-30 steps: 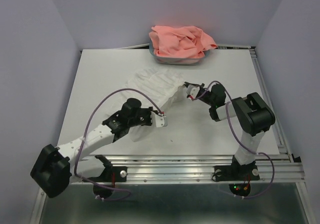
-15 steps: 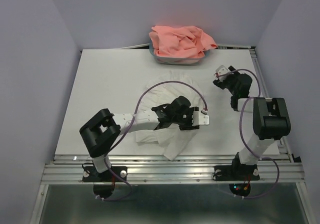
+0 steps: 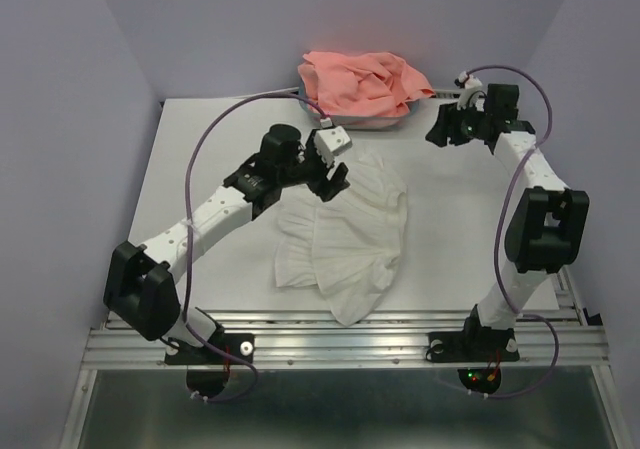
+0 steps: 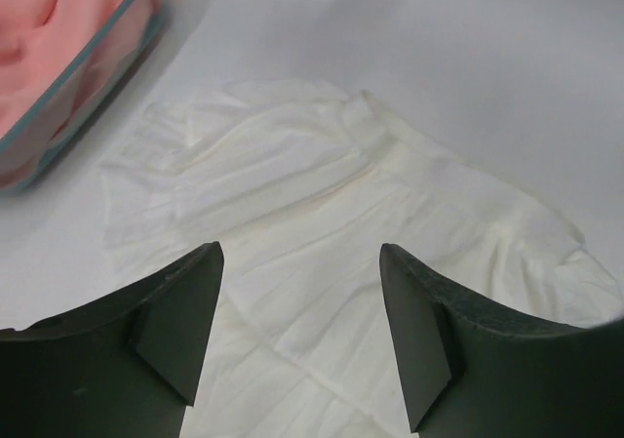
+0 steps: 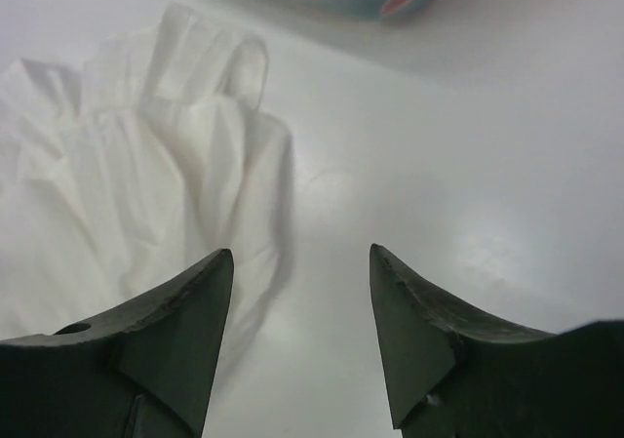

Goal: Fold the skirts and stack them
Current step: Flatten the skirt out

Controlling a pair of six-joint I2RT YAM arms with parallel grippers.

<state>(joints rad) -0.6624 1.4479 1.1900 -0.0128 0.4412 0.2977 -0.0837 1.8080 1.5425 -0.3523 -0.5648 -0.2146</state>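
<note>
Skirts sit well apart, the white finely pleated cloth skirt (image 3: 345, 234) rumpled in the middle of the white table (image 3: 200, 149) and the salmon-pink gathered cloth skirt (image 3: 360, 81) heaped in the teal translucent plastic tub (image 4: 68, 106) at the far edge, while the left gripper (image 4: 302, 360) and right gripper (image 5: 300, 331) hover spread and empty, probably poised for fresh grasps.

Pleated skirt (image 3: 345, 239) at mid-table (image 3: 200, 159), gathered skirt (image 3: 360, 81) in the tub (image 4: 68, 106) behind it (far edge)
</note>
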